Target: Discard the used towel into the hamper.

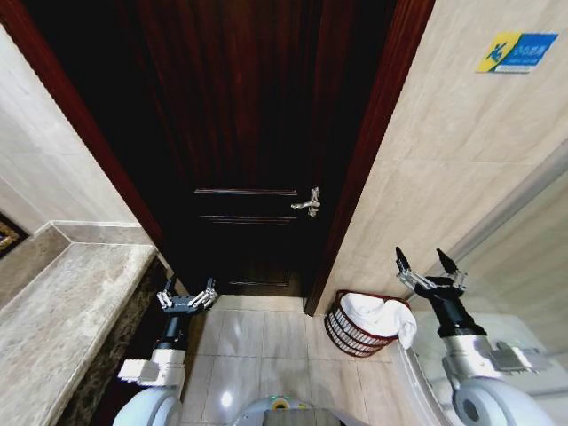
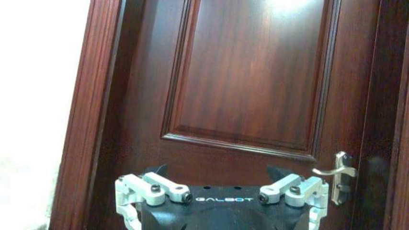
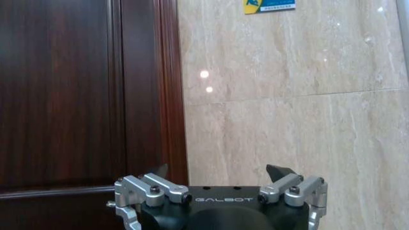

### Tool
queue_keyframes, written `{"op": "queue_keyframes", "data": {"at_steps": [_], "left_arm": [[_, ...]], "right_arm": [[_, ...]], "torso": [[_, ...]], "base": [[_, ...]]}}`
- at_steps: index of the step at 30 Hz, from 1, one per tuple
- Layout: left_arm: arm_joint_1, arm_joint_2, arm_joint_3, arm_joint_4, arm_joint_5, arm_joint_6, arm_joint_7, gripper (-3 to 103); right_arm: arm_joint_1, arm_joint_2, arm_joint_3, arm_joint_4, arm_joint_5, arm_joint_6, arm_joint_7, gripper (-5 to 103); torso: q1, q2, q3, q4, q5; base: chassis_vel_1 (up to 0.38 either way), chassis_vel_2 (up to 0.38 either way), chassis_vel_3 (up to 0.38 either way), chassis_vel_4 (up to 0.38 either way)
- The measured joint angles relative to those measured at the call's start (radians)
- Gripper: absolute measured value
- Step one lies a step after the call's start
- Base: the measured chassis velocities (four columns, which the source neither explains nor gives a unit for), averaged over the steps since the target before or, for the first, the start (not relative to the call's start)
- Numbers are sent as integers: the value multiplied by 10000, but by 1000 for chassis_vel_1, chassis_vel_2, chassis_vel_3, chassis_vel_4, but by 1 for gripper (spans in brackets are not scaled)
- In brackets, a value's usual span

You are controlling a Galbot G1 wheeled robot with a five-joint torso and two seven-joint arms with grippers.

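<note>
The hamper [image 1: 346, 335], a small round reddish-brown open-weave basket, stands on the floor against the marble wall to the right of the door. A white towel [image 1: 380, 313] lies in it, with one end draped over its right rim. My right gripper [image 1: 428, 264] is open and empty, raised above and to the right of the hamper; in the right wrist view it [image 3: 217, 170] faces the marble wall and the door frame. My left gripper [image 1: 187, 291] is open and empty, low at the left near the door's foot; the left wrist view shows it [image 2: 217, 171] facing the door.
A dark wooden door [image 1: 257, 133] with a metal lever handle [image 1: 307, 204] closes the space ahead. A marble ledge [image 1: 62, 311] runs along the left. The marble wall [image 1: 461, 160] on the right carries a blue and yellow sign [image 1: 516, 51]. Pale floor tiles [image 1: 257, 342] lie between the arms.
</note>
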Motion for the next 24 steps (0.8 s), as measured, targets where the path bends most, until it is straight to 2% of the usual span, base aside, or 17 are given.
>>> {"op": "queue_keyframes", "data": {"at_steps": [10, 24], "left_arm": [[0, 0, 0, 0, 0, 0, 0, 100], [0, -1, -1, 0, 0, 0, 0, 100]], "right_arm": [[0, 0, 0, 0, 0, 0, 0, 100], [-1, 0, 0, 0, 0, 0, 0, 100]], "torso": [[-1, 0, 0, -1, 0], [-5, 1, 0, -1, 2]], "base": [[119, -119, -119, 127], [276, -273, -279, 268]]}}
